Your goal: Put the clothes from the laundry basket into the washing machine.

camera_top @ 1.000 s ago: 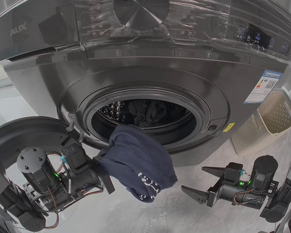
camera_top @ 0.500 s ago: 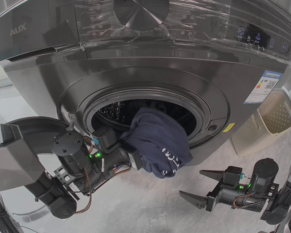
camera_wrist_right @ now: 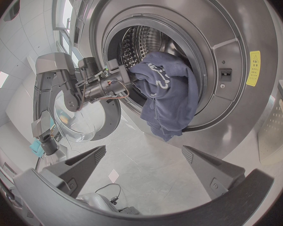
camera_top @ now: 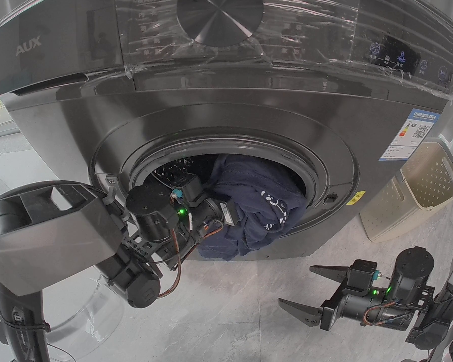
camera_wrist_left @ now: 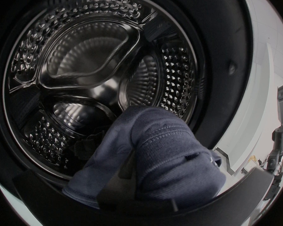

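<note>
One navy garment (camera_top: pixel 259 202), clamped in the left claw (camera_top: pixel 230 211), sits halfway into the one washing machine (camera_top: pixel 226 111), hem draped over the door opening. Right claw (camera_top: pixel 295 284) spread apart, low over the floor. One laundry basket (camera_top: pixel 433 177) stands beside the machine.

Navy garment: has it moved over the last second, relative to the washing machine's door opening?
Yes. Held by the left gripper, the navy garment moved from in front of the washing machine's door rim into the opening; its lower part drapes over the rim.
</note>
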Available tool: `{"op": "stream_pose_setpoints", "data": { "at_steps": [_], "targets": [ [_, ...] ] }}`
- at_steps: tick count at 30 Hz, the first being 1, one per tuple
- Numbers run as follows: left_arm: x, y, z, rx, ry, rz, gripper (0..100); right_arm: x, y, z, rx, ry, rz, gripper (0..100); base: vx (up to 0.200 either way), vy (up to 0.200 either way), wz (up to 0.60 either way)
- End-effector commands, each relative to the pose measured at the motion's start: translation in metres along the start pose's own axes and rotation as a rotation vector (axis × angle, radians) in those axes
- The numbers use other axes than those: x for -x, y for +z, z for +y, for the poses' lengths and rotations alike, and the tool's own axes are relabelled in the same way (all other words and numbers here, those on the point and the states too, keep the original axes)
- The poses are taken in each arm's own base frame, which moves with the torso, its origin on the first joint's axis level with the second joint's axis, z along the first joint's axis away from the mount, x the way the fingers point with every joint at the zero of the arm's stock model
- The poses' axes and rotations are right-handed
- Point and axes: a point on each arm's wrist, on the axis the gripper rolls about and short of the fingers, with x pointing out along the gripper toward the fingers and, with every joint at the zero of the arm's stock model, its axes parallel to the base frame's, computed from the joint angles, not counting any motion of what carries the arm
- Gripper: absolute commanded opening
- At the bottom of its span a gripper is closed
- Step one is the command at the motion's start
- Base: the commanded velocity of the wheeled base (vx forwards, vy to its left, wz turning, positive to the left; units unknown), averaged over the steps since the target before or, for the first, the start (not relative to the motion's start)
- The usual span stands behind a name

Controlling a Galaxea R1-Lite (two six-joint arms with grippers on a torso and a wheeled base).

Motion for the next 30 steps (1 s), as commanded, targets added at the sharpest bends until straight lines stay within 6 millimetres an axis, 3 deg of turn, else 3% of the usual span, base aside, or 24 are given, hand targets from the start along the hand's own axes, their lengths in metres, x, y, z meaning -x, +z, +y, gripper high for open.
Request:
{"op": "stream_pose_setpoints", "data": {
  "at_steps": [1, 10, 18, 22, 25, 30],
  "targets": [
    [-0.022, -0.023, 0.014, -0.002, 0.028, 0.013, 0, -0.001, -0.001, 0.0, 0.0, 0.002, 0.008, 100, 0.0, 0.0, 0.0],
    [-0.066, -0.014, 0.031, -0.007, 0.079, -0.005, 0, -0.002, -0.002, 0.0, -0.001, 0.002, 0.011, 100, 0.0, 0.0, 0.0],
    [-0.093, -0.016, 0.047, -0.012, 0.137, -0.022, 0, -0.004, -0.005, -0.001, -0.002, 0.0, 0.024, 100, 0.0, 0.0, 0.0],
    [-0.107, -0.001, 0.058, -0.017, 0.189, -0.061, 0, -0.004, -0.005, -0.001, -0.002, -0.001, 0.026, 100, 0.0, 0.0, 0.0],
    [-0.114, 0.009, 0.063, -0.019, 0.217, -0.092, 0, -0.004, -0.005, -0.001, -0.002, -0.001, 0.024, 100, 0.0, 0.0, 0.0],
    [-0.112, 0.006, 0.06, -0.018, 0.216, -0.065, 0, -0.004, -0.005, -0.001, -0.002, -0.001, 0.026, 100, 0.0, 0.0, 0.0]
  ]
}}
